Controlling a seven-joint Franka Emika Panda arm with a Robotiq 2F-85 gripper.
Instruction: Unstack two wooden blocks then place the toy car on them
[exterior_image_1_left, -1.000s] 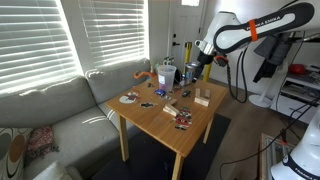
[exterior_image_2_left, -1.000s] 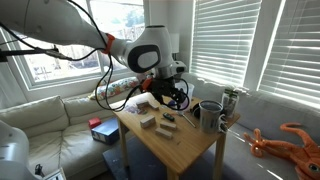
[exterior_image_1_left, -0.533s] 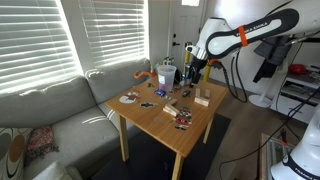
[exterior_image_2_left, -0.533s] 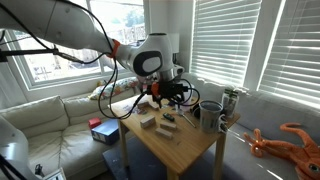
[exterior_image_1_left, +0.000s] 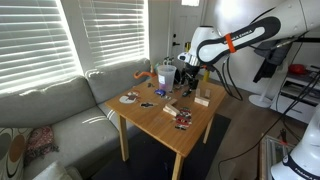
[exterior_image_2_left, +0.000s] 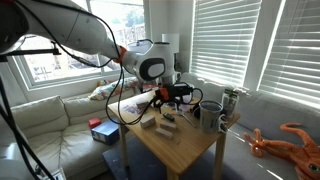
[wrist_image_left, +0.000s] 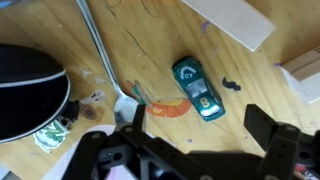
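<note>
One thing matters here: the toy car (wrist_image_left: 197, 88) sits just ahead of the tool (wrist_image_left: 192, 132) in the wrist view. It's lined up with the gap between the two fingers, which are spread wide and holding nothing.

The car's long axis runs on a slant, upper left to lower right in that view. That leaves it skewed to the line between the fingers, neither along it nor square across. My guess is the wrist needs a bit of a twist before dropping, so the fingers close on the car's narrow sides.

In an exterior view this is all up by the far corner of the desk (exterior_image_1_left: 165, 128), with the tool hanging above it.

The two wooden blocks (wrist_image_left: 236, 18) lie just past the car. They look apart rather than stacked, but one only peeks in at the frame edge, so I can't swear to it.
</note>
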